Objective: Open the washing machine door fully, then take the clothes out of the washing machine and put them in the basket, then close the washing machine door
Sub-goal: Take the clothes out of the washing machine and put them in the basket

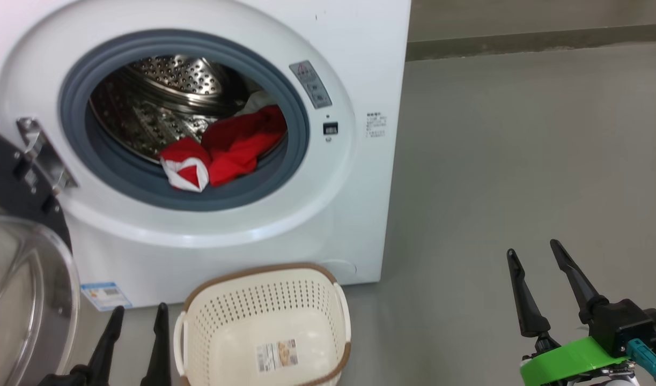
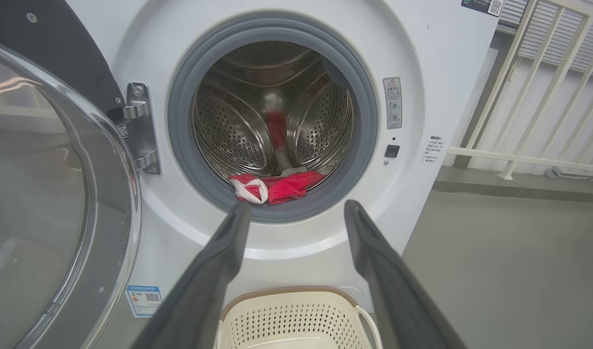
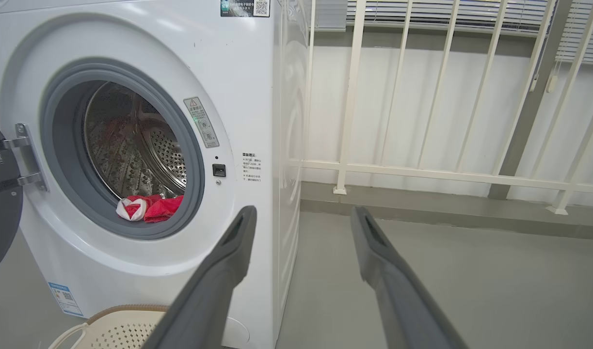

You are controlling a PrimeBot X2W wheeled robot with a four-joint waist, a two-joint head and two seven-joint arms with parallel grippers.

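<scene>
Washing machine door: swung open on the left of the opening, glass bowl facing out.
Clothes: red heap with white trim at the front of the drum, lapping onto the grey rubber ring of the washing machine; a pale piece sits behind.
Basket: on the floor, just before the machine, below the opening.
Left gripper: low, just left of the basket, fingers spread, free of any object.
Right gripper: over the floor, well right of the machine, fingers spread, likewise free.
</scene>
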